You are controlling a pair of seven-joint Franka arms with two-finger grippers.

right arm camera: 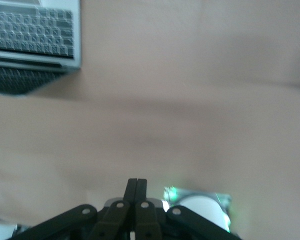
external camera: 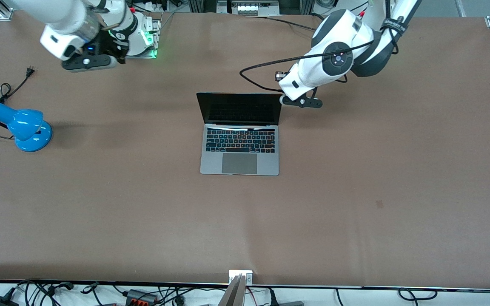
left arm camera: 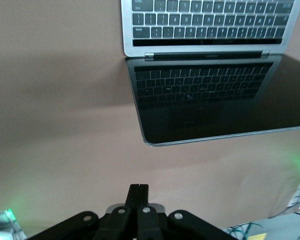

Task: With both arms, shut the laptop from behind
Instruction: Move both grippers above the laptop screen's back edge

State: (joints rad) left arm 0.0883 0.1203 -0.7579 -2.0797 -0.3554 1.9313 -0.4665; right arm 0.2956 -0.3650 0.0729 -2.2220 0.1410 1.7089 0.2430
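The silver-grey laptop (external camera: 240,144) stands open at the table's middle, its black screen upright and facing the front camera. My left gripper (external camera: 301,102) is shut and empty, well above the table beside the screen's upper corner at the left arm's end, apart from it. In the left wrist view the shut fingertips (left arm camera: 138,189) are clear of the lid's top edge, and the laptop (left arm camera: 210,95) shows its screen and keyboard. My right gripper (external camera: 86,63) is shut and empty, up over the table by its own base, well away from the laptop. The right wrist view shows its shut gripper (right arm camera: 136,183) and a corner of the laptop (right arm camera: 35,35).
A blue desk lamp (external camera: 20,126) lies toward the right arm's end, with its black cord and plug (external camera: 28,71) on the table. A black cable (external camera: 253,70) from the left arm loops over the table just above the laptop's lid.
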